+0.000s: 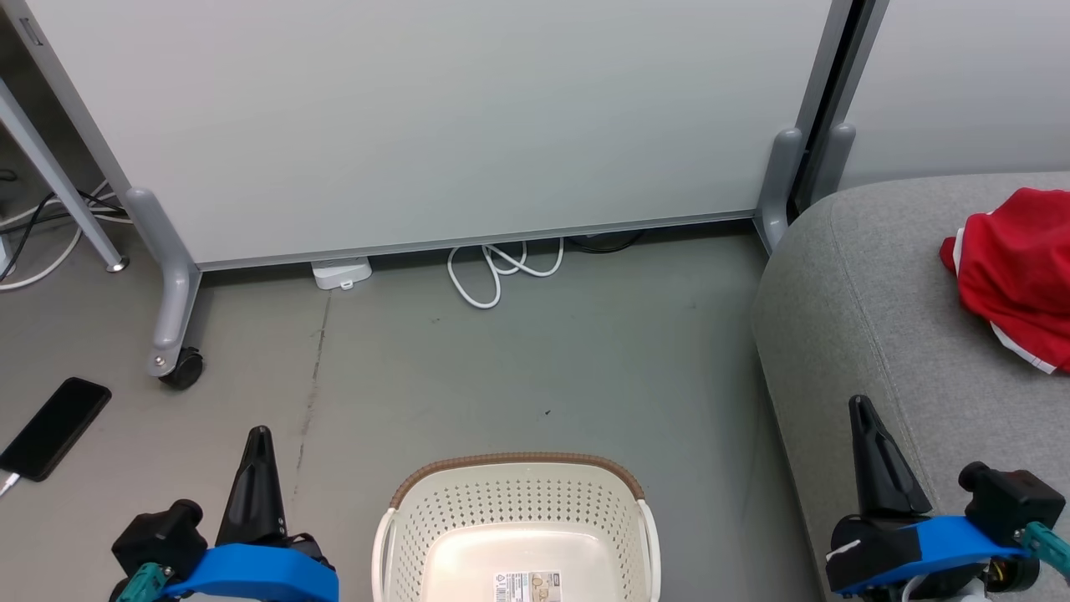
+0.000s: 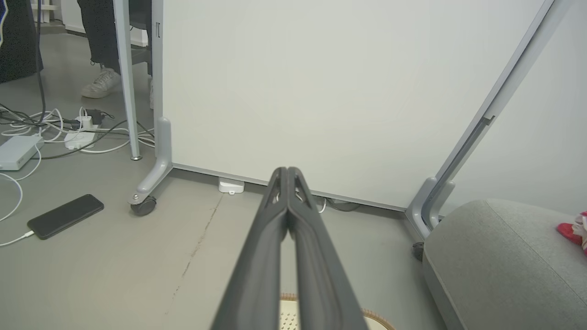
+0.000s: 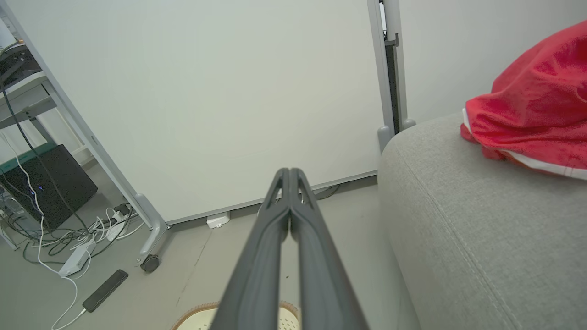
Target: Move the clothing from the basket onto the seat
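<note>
- Head view: my left gripper (image 1: 258,433) sits low on the left over the floor, and my right gripper (image 1: 859,403) low on the right at the front edge of the seat (image 1: 869,334). Both have their fingers pressed together and hold nothing.
- Head view: the basket (image 1: 518,461) stands on the floor between the arms. The part I can see is bare down to a label on its bottom. The clothing (image 1: 1016,267) lies bunched on the seat cushion, well apart from the basket.
- Left wrist view: the two dark fingers meet at the tip with nothing between them. A sliver of red shows at the far right on the grey cushion, and a phone (image 2: 65,215) lies on the floor to the left.
- Right wrist view: the fingers are likewise closed and empty. The red heap with its white hem rests on the cushion up to the right.
- My judgement: the cloth looks light, limp and not fragile, and it would sag and trail if lifted. I would pinch a raised fold or the trimmed hem, not a flat patch.
- I cannot tell whether the heap is one garment or two.
</note>
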